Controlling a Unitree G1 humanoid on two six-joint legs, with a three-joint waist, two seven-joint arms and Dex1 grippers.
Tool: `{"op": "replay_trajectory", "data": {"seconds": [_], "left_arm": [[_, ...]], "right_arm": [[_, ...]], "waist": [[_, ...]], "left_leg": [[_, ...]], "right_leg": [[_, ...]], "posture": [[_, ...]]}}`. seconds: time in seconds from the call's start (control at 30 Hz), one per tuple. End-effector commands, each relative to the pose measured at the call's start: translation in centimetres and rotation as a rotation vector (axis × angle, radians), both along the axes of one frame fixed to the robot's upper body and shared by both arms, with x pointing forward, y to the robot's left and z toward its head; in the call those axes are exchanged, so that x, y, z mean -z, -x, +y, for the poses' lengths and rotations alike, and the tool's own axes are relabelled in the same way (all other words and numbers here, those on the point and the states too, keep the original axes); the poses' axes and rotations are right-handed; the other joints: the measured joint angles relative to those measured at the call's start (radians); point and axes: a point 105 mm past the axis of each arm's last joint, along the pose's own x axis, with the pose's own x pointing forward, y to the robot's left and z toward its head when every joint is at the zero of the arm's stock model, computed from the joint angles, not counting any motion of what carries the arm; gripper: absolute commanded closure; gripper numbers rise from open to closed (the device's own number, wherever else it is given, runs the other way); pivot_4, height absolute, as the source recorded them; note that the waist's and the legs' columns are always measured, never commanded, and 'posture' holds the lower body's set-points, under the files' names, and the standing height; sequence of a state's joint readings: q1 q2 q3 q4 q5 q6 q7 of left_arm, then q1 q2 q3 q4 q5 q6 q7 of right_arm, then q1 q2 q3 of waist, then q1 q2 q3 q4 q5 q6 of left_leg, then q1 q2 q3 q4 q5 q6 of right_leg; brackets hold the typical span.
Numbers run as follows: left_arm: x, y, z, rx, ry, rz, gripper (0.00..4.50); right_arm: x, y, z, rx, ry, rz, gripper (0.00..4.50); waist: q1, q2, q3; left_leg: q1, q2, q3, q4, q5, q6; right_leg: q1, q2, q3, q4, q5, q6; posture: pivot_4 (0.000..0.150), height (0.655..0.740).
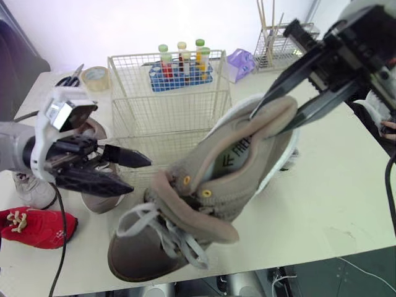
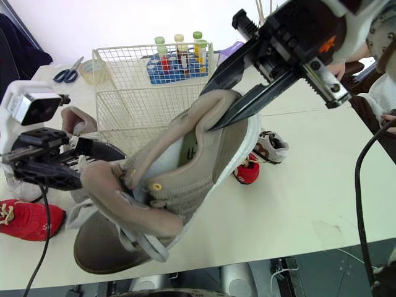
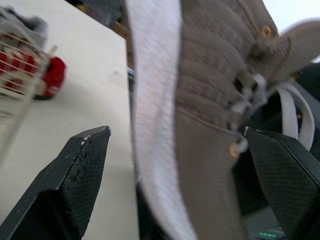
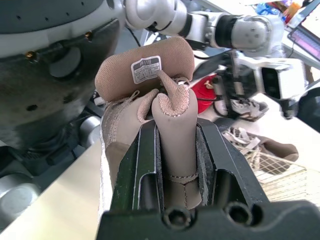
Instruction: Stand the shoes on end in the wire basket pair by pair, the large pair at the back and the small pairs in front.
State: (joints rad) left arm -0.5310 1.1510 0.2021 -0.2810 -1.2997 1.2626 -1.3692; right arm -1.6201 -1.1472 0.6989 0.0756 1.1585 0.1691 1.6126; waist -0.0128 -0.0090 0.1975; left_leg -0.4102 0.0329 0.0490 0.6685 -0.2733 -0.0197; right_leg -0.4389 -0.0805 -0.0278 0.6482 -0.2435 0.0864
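A large tan shoe (image 1: 229, 179) hangs toe-down over the front of the table. My right gripper (image 1: 264, 124) is shut on its heel collar (image 4: 172, 150) from above. My left gripper (image 1: 141, 176) stands open just left of the shoe's laces, and its fingers (image 3: 85, 170) point at the shoe without touching it. The wire basket (image 1: 167, 93) stands behind, at the table's back centre. The other large tan shoe (image 2: 77, 120) lies behind my left gripper. A small red shoe (image 1: 37, 228) and a small white shoe (image 1: 34, 189) lie at the left. Another red shoe (image 2: 247, 172) and white shoe (image 2: 270, 146) lie right of the basket.
A blue rack of test tubes (image 1: 181, 68) stands behind the basket. A tape roll (image 1: 96, 77) and scissors (image 1: 68, 79) lie at the back left. A second wire rack (image 1: 278, 43) is at the back right. A person's hand (image 1: 388, 127) shows at the right edge.
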Motion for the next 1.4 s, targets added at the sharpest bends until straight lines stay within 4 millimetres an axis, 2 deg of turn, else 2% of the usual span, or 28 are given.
{"op": "replay_trajectory", "data": {"seconds": [0.03, 0.23, 0.33, 0.47, 0.63, 0.8, 0.9, 1.1, 1.3, 1.4], "left_arm": [[-0.1, 1.6, -0.9, 0.082, 0.019, -0.009, 0.0], [1.9, 2.3, -2.8, 0.168, 0.017, 0.016, 0.0], [3.4, 1.5, -3.8, 0.162, 0.013, 0.024, 0.0], [4.0, 1.0, -4.5, 0.184, 0.009, 0.004, 0.0], [4.6, -0.8, -4.6, 0.119, -0.019, -0.061, 0.0], [4.3, -2.0, -3.9, 0.058, -0.042, -0.116, 0.0], [4.0, -1.9, -3.8, 0.065, -0.04, -0.12, 0.0], [2.9, 0.1, -4.6, 0.165, 0.026, -0.064, 0.0], [2.7, 0.7, -5.0, 0.185, 0.056, -0.016, 0.0], [2.7, 0.7, -5.0, 0.173, 0.066, -0.005, 1.38]], "right_arm": [[-1.5, 0.6, 0.1, -0.02, -0.034, -0.073, 3.71], [-1.9, 1.0, 0.6, -0.064, -0.05, -0.095, 3.71], [-2.3, 1.7, 0.8, -0.103, -0.068, -0.1, 3.71], [-2.6, 2.1, 0.9, -0.117, -0.076, -0.115, 3.71], [-3.2, 2.7, 0.7, -0.129, -0.092, -0.109, 3.71], [-3.8, 3.2, 0.3, -0.124, -0.112, -0.102, 3.71], [-4.1, 3.3, 0.1, -0.121, -0.123, -0.099, 3.71], [-4.3, 3.6, 0.0, -0.13, -0.138, -0.091, 3.71], [-4.5, 3.9, -0.1, -0.139, -0.145, -0.071, 3.71], [-4.4, 4.0, -0.3, -0.132, -0.143, -0.056, 3.73]], "waist": [[0.001, 0.0, 0.0], [0.0, 0.0, 0.0], [0.001, 0.0, 0.0], [0.001, -0.001, 0.0], [0.001, -0.001, 0.0], [0.001, -0.001, 0.0], [0.0, -0.001, 0.0], [0.001, -0.001, 0.0], [0.001, -0.001, 0.0], [0.0, -0.001, 0.0]], "left_leg": [[0.0, 0.0, 0.0, 0.0, 0.0, 0.0], [0.0, 0.0, 0.0, 0.0, 0.0, 0.0], [0.0, 0.0, 0.0, 0.0, 0.0, 0.0], [0.0, 0.0, 0.0, 0.001, 0.0, 0.0], [0.0, 0.0, 0.0, 0.001, 0.0, 0.0], [0.0, 0.0, 0.0, 0.001, 0.0, 0.0], [0.0, 0.0, 0.0, 0.001, 0.0, 0.0], [0.0, 0.0, -0.001, 0.001, 0.0, 0.0], [0.0, 0.0, -0.001, 0.001, 0.0, 0.0], [0.0, 0.0, -0.001, 0.001, 0.0, 0.0]], "right_leg": [[0.0, 0.0, 0.0, 0.0, 0.0, 0.0], [0.0, 0.0, 0.0, 0.001, 0.0, 0.0], [0.0, 0.0, 0.0, 0.001, 0.0, 0.0], [0.0, 0.0, 0.0, 0.001, 0.0, 0.0], [0.0, 0.0, 0.0, 0.001, 0.0, 0.0], [0.0, 0.0, 0.0, 0.001, 0.0, 0.0], [0.001, 0.0, 0.0, 0.001, 0.0, 0.0], [0.001, 0.0, 0.0, 0.001, 0.0, 0.0], [0.001, 0.0, 0.0, 0.001, 0.0, 0.0], [0.001, 0.0, 0.0, 0.001, 0.0, 0.0]], "posture": [[0.15, 0.74], [0.15, 0.74], [0.15, 0.74], [0.15, 0.74], [0.15, 0.74], [0.15, 0.74], [0.15, 0.74], [0.15, 0.74], [0.15, 0.74], [0.15, 0.74]]}}
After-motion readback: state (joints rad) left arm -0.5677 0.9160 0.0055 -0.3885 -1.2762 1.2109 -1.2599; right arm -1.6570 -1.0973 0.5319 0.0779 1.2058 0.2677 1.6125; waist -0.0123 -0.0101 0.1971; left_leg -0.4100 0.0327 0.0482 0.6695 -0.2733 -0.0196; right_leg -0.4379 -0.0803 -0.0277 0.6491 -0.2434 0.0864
